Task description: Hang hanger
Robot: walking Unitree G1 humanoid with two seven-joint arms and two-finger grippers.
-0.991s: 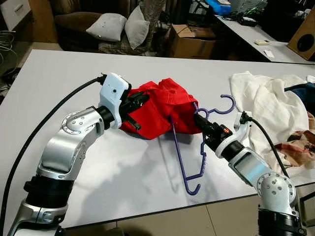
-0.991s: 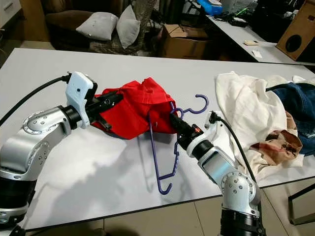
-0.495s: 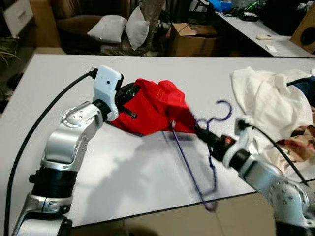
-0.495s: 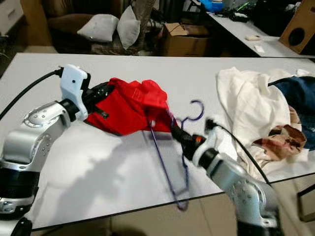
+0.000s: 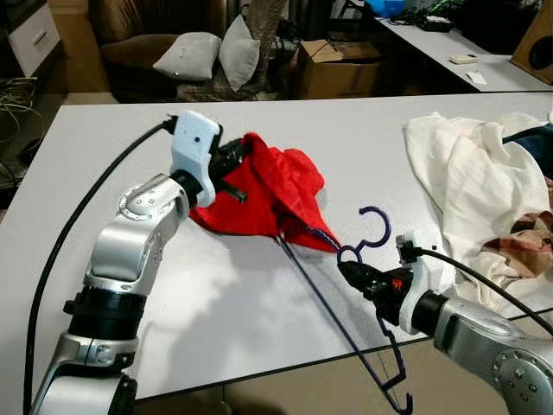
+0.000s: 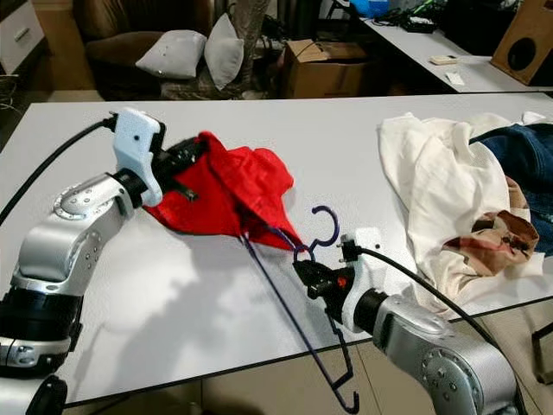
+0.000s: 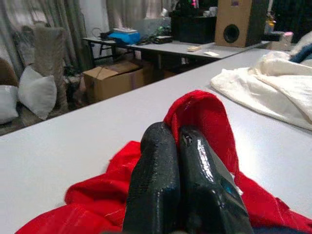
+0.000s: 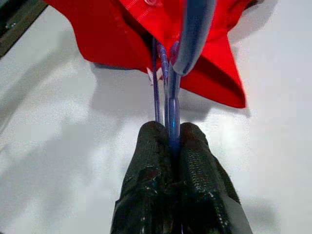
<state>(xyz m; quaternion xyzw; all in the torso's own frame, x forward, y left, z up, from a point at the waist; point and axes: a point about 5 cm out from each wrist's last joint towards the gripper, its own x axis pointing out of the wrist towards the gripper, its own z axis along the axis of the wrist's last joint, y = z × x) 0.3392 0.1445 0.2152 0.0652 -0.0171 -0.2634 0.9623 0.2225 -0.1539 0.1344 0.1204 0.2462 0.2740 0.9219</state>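
A red garment (image 5: 268, 194) lies bunched on the white table (image 5: 216, 303), with one corner drawn out toward the front right. My left gripper (image 5: 235, 169) is shut on its upper left part, and in the left wrist view the black fingers (image 7: 180, 185) press together over red cloth (image 7: 204, 117). A thin blue hanger (image 5: 333, 314) has one end tucked into the garment. Its other end hangs past the table's front edge. My right gripper (image 5: 350, 271) is shut on the hanger's neck just below the hook. The right wrist view shows the hanger (image 8: 194, 29) between the fingers (image 8: 195, 165).
A pile of white cloth (image 5: 471, 173) with a patterned piece (image 5: 527, 238) covers the table's right side. Behind the table stand a cardboard box (image 5: 337, 69), a sofa with grey pillows (image 5: 194, 52) and another table (image 5: 467, 69). The table's front edge runs just before my right gripper.
My right gripper has pulled the hanger toward the table's front edge, so its lower end now hangs over. The garment has stretched out between the two grippers. The camera has shifted.
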